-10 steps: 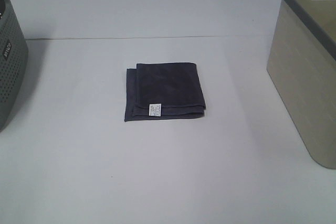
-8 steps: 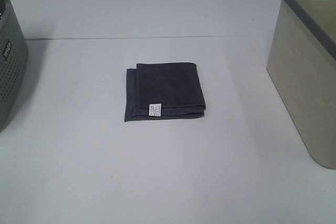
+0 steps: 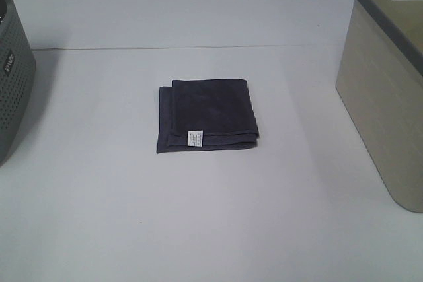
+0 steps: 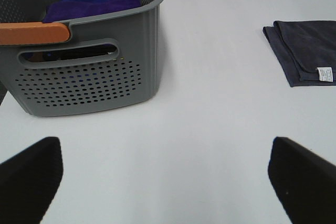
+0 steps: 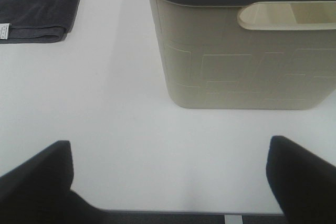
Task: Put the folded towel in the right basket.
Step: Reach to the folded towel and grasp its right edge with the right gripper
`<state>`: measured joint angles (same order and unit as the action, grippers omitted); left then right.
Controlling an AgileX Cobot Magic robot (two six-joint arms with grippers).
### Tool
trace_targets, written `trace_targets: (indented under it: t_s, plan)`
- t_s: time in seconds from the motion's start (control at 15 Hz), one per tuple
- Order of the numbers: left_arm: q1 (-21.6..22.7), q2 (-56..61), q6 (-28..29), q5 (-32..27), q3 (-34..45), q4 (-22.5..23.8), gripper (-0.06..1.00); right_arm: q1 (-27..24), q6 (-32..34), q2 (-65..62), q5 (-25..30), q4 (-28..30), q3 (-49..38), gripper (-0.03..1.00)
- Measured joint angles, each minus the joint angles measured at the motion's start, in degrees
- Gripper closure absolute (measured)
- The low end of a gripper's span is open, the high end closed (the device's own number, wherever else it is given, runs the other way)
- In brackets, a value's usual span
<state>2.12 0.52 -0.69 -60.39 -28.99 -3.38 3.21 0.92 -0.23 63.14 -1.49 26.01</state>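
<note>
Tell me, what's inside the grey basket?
Blue and purple cloths lie piled inside the grey basket. Its wall hides whatever sits under them.

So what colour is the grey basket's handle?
The handle is orange; the left wrist view shows it best.

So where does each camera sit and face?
Exterior high: mounted high, looking down on the dark towel, grey basket left, beige basket right; no arm visible.
Left wrist: low, facing grey basket and towel; left claw open.
Right wrist: low, facing beige basket and towel; right claw open.
Shared: all three show the towel.
</note>
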Motion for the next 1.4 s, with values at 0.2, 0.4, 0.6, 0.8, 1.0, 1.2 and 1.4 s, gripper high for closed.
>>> trace_targets:
  t_s: [0.2,0.4,0.6,0.8,1.0,1.2,1.4]
  plan:
    - [0.0,0.0,0.0,0.0,0.0,0.0,-0.05,0.0,0.0,0.0,0.0,0.0,0.0,0.01]
    - [0.0,0.0,0.0,0.0,0.0,0.0,-0.05,0.0,0.0,0.0,0.0,0.0,0.0,0.01]
    - [0.0,0.0,0.0,0.0,0.0,0.0,-0.05,0.0,0.0,0.0,0.0,0.0,0.0,0.01]
    - [0.0,0.0,0.0,0.0,0.0,0.0,-0.05,0.0,0.0,0.0,0.0,0.1,0.0,0.01]
    - [0.0,0.0,0.0,0.0,0.0,0.0,-0.05,0.0,0.0,0.0,0.0,0.3,0.0,0.01]
    - [0.0,0.0,0.0,0.0,0.0,0.0,-0.05,0.0,0.0,0.0,0.0,0.4,0.0,0.01]
    - [0.0,0.0,0.0,0.0,0.0,0.0,-0.05,0.0,0.0,0.0,0.0,0.4,0.0,0.01]
